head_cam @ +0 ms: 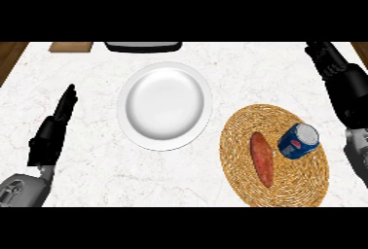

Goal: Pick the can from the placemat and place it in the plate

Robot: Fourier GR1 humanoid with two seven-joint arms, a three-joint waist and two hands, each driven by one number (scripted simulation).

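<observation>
Can [298, 140] at right edge of placemat [241, 146], plate [165, 105] well apart

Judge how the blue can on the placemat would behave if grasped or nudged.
The can looks rigid and smooth-sided, so it may slip in a grasp. Its round body would probably roll if tipped. The woven placemat beneath looks uneven, so a nudge might topple it.

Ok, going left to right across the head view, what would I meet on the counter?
left hand → plate → red sausage-shaped item → can → right hand
</observation>
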